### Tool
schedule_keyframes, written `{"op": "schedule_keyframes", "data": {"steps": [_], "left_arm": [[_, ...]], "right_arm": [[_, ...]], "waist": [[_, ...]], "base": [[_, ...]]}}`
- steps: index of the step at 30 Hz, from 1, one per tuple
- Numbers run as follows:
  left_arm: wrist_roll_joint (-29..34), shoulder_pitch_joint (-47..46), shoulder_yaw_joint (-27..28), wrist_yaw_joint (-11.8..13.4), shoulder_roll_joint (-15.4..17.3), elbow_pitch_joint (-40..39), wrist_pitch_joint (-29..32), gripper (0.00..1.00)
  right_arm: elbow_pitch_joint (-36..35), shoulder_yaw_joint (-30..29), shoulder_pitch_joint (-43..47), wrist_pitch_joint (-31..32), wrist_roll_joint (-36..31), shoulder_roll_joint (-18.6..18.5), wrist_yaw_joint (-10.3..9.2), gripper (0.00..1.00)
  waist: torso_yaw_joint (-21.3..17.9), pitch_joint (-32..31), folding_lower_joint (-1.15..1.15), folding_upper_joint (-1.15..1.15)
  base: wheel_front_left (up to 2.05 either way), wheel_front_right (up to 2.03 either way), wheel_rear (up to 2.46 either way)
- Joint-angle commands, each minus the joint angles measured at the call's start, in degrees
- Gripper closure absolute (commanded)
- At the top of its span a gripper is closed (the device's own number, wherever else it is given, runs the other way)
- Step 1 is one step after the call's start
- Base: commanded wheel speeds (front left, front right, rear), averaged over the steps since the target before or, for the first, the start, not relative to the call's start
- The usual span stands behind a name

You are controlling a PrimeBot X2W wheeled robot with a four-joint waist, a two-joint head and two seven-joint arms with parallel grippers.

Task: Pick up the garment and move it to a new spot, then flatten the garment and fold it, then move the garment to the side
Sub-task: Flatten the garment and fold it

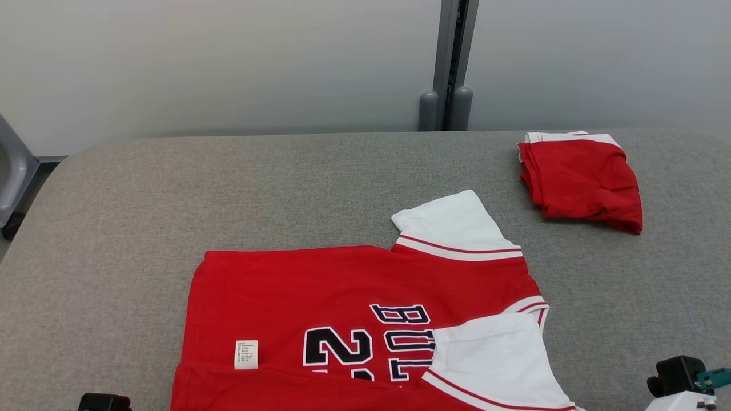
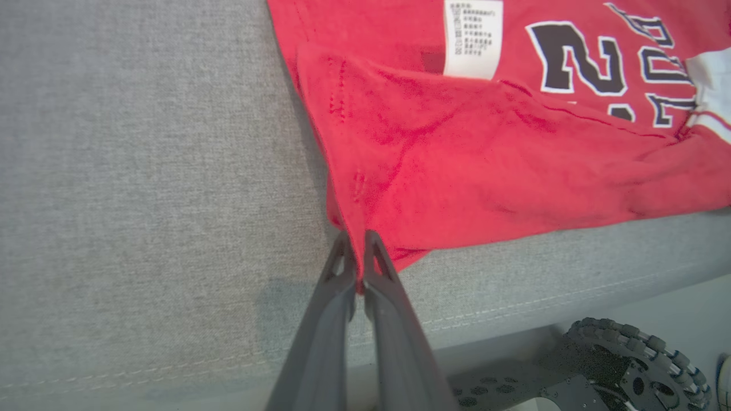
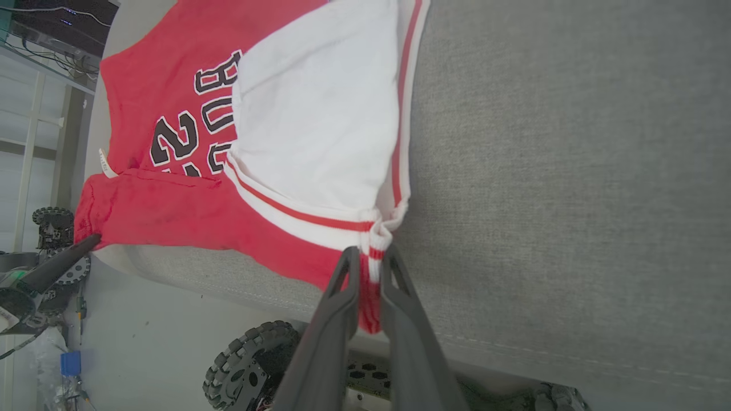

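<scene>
Red jersey (image 1: 354, 302) lies at six o'clock on the grey table (image 1: 171, 188), its long axis running nine to three. The left gripper (image 2: 358, 245) pinches its near hem corner and the right gripper (image 3: 371, 257) its near sleeve corner; the cloth stretches toward twelve from both.

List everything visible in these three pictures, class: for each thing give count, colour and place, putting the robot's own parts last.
red fabric jersey with white sleeves: one, red and white, near table edge.
folded red cloth garment: one, red, white trim, table's far right.
white care label: one, white, on the jersey.
grey fabric-covered table: one, grey, under both garments.
left gripper: one, dark grey, shut on jersey's red corner.
right gripper: one, dark grey, shut on jersey's striped edge.
</scene>
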Motion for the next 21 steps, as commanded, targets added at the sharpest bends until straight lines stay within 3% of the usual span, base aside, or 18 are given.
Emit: {"op": "schedule_keyframes", "data": {"steps": [1,9,10,12,13,14,21], "left_arm": [[-0.1,0.4,0.3,0.4,0.4,-0.1,0.1,1.0],[-0.8,1.1,0.5,1.8,1.2,-1.8,0.9,1.0],[-0.9,1.1,0.4,1.9,1.1,-1.9,1.0,0.87],[-1.3,1.3,0.6,2.2,1.0,-2.0,1.2,0.57],[-1.4,1.4,0.7,2.5,0.9,-2.0,1.2,0.13],[-1.6,1.5,0.7,2.6,0.9,-2.1,1.4,0.0],[-2.1,1.5,0.6,3.6,1.5,-3.6,2.5,0.0]], "right_arm": [[-0.4,-0.4,0.2,0.4,-0.4,-0.1,0.02,1.0],[-0.6,-2.4,0.9,3.4,-2.1,1.8,0.02,1.0],[-0.5,-2.5,0.9,3.5,-2.3,2.1,0.02,0.93],[-0.3,-3.0,0.9,3.8,-2.9,2.6,0.02,0.24],[-0.4,-3.2,0.8,3.9,-3.1,2.8,0.02,0.0],[-0.4,-3.3,0.8,3.9,-3.4,3.0,0.02,0.0],[-0.9,-3.8,0.5,3.6,-4.5,3.8,0.02,0.0]], "waist": [[0.1,0.0,0.0,0.0],[0.2,0.1,0.0,0.0],[0.2,0.1,0.0,0.0],[0.1,0.2,0.0,0.0],[0.1,0.2,0.0,0.0],[0.1,0.1,0.0,0.0],[0.0,-0.1,0.0,0.0]], "base": [[0.0,0.0,0.0],[0.0,0.0,0.0],[0.0,0.0,0.0],[0.0,0.0,0.0],[0.0,0.0,0.0],[0.0,0.0,0.0],[0.0,0.0,0.0]]}}
